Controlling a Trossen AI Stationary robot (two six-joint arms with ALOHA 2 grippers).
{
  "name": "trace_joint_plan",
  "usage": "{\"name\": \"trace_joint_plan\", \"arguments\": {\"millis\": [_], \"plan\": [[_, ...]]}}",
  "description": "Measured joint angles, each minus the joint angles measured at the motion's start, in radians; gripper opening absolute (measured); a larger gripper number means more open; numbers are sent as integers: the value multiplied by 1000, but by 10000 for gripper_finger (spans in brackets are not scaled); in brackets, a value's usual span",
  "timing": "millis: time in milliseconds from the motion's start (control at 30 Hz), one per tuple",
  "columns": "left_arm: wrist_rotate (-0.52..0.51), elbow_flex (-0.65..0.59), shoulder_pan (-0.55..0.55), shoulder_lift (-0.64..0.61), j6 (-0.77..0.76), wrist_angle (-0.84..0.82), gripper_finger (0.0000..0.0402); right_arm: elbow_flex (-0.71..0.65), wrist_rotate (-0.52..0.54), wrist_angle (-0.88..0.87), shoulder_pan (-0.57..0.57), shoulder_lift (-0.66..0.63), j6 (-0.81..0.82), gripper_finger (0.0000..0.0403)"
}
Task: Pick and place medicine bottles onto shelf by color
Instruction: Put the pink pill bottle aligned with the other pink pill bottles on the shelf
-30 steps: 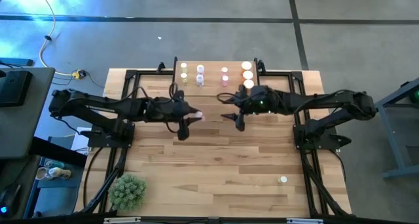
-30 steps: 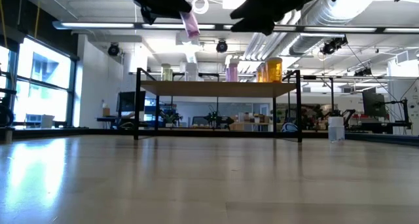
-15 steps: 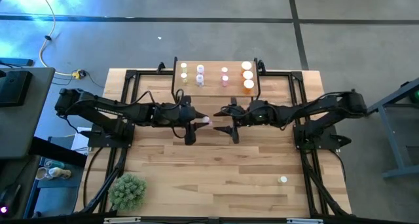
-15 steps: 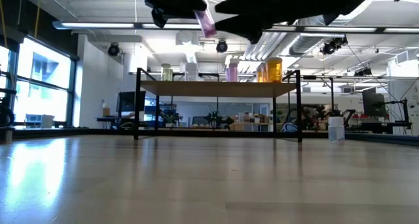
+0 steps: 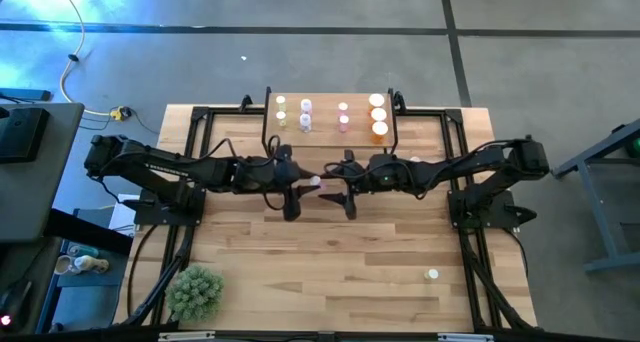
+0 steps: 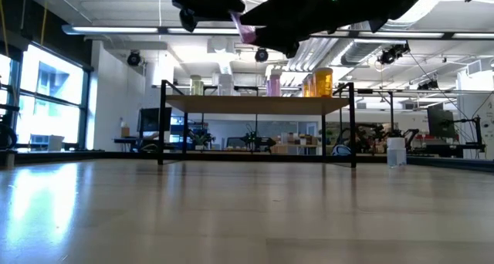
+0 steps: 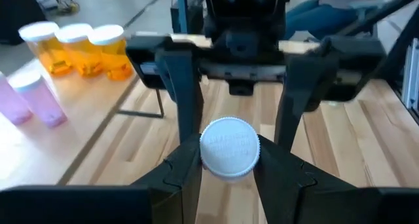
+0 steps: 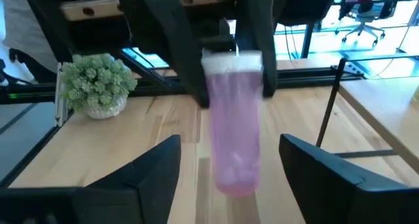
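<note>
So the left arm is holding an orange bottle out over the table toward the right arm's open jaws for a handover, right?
Not quite: the bottle is pink, not orange, as the right wrist view shows clearly. The orange bottles already stand on the shelf. The rest holds: the left gripper grips it by the cap above the table, and the right gripper faces it with jaws open.

The butcher-block table point(image 5: 330, 252) serves as the landmark. A spiky green plant point(image 5: 194, 291) sits in a pale pot near its front left corner. Off its left edge stands a dark cabinet point(image 5: 25, 162). A pale cable point(image 5: 70, 67) trails over the grey floor point(image 5: 540, 52) beyond its far left corner.
</note>
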Motion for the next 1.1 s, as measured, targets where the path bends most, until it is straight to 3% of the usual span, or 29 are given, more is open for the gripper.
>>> {"name": "trace_joint_plan", "arguments": {"millis": [533, 833, 1100], "plan": [[-30, 0, -1, 0, 25, 22, 113, 0, 0, 2, -1, 0, 2, 102], [-33, 0, 0, 0, 69, 29, 118, 0, 24, 3, 0, 0, -1, 90], [-41, 0, 0, -1, 97, 30, 180, 0, 61, 2, 0, 0, 4, 90]]}}
